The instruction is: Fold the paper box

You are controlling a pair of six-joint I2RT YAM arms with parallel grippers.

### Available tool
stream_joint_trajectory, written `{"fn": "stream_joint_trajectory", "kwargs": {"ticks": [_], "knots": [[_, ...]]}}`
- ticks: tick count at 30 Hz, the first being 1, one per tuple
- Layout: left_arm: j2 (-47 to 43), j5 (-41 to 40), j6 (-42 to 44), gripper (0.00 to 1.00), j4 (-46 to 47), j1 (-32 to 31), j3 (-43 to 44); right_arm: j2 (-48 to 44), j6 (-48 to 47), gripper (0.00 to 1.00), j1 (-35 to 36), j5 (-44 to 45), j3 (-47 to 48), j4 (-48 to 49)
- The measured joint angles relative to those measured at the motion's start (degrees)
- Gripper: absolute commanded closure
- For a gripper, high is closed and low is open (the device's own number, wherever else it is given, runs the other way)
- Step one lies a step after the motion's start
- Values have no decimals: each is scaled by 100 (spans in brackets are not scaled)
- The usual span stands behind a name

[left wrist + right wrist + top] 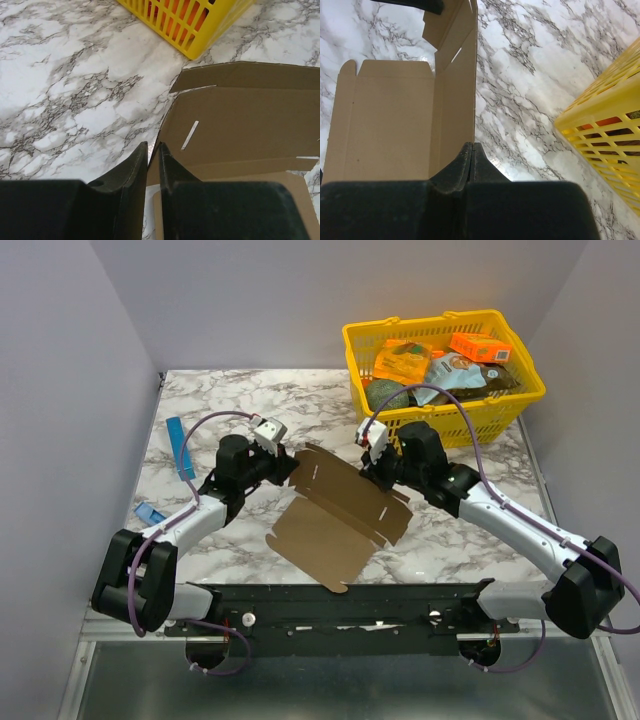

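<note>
The paper box is a brown die-cut sheet lying mid-table, with its far panel lifted upright. My left gripper is at that panel's left end. In the left wrist view its fingers stand close on either side of the cardboard edge, with only a slim gap. My right gripper holds the panel's upper edge near its middle. The right wrist view shows the gripper pressed shut on the upright panel's edge, with the flat sheet to the left.
A yellow basket stands at the back right with orange boxes and packets inside; it also shows in both wrist views. A blue strip and a smaller blue piece lie at the table's left.
</note>
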Motion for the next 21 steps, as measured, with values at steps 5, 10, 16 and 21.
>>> {"fn": "stream_joint_trajectory", "kwargs": {"ticks": [5, 10, 16, 21], "knots": [[2, 173, 13, 100, -9, -7, 0, 0, 22, 74, -2, 2, 0, 79], [98, 280, 63, 100, -15, 0, 0, 24, 28, 66, -2, 7, 0, 107], [131, 313, 149, 100, -50, 11, 0, 236, 33, 78, -4, 20, 2, 114], [131, 273, 140, 71, -44, 15, 0, 326, -7, 99, -4, 35, 2, 122]]}}
